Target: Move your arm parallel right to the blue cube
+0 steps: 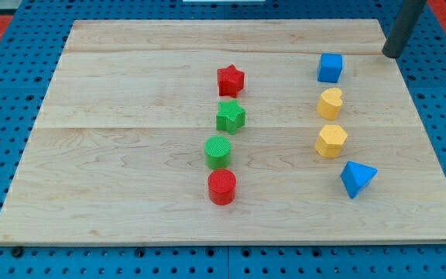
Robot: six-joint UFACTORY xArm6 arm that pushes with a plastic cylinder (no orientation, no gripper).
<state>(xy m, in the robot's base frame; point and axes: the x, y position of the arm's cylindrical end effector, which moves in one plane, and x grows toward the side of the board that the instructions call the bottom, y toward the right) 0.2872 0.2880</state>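
The blue cube sits on the wooden board near the view's top right. My tip is at the board's right edge, to the right of the blue cube and slightly above it in the view, about one cube width of gap away. It touches no block. The dark rod rises from the tip out of the view's top right corner.
Below the blue cube stand a yellow heart, a yellow hexagon and a blue triangle. In the middle column are a red star, a green star, a green cylinder and a red cylinder.
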